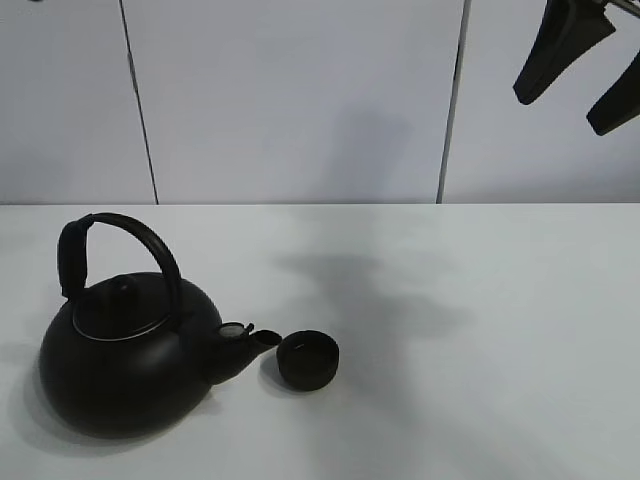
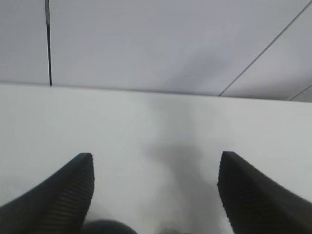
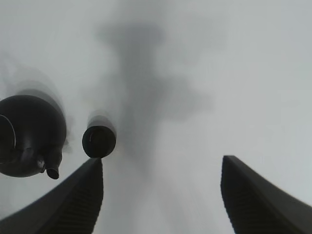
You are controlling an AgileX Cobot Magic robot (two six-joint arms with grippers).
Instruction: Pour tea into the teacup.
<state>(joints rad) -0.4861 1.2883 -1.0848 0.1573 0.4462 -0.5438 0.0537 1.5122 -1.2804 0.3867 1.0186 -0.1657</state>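
On the white table (image 1: 480, 300), the black kettle (image 1: 120, 370) stands upright at the left with its handle (image 1: 130, 240) arched over the lid, its spout (image 1: 250, 345) pointing right at the teacup (image 1: 307, 359). The teacup sits upright just beside the spout tip, mouth up; nothing lies between them. The left gripper (image 2: 155, 195) is spread wide, grasping nothing. The right gripper (image 1: 580, 75) hangs high, far right of the kettle, released and empty.

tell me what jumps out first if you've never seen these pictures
The big round black kettle with its arched handle stands at the near left of the white table, its spout toward the small black teacup right beside it. At the top right, the right gripper hangs high above the table, open and empty, far from both.
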